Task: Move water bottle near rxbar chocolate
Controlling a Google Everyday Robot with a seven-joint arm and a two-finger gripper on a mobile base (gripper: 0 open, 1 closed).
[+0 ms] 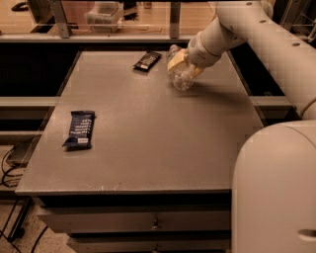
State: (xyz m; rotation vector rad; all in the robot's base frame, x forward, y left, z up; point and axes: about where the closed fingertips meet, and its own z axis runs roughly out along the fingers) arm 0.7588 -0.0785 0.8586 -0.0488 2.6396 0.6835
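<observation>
The water bottle (180, 75), clear crinkly plastic, is tilted with its cap end pointing up and left, a little above the grey table (148, 128) near its far edge. My gripper (180, 63), with yellowish pads, is opening around the water bottle's middle; my white arm comes in from the upper right. The rxbar chocolate (147, 61), a black wrapper with white lettering, lies flat at the table's far edge, just left of the bottle and apart from it.
A dark navy-blue wrapped bar (79, 129) lies on the left side of the table. My white arm (276, 188) fills the lower right. A shelf with a clear container (102, 13) stands behind the table. Drawers (155, 225) sit under the tabletop.
</observation>
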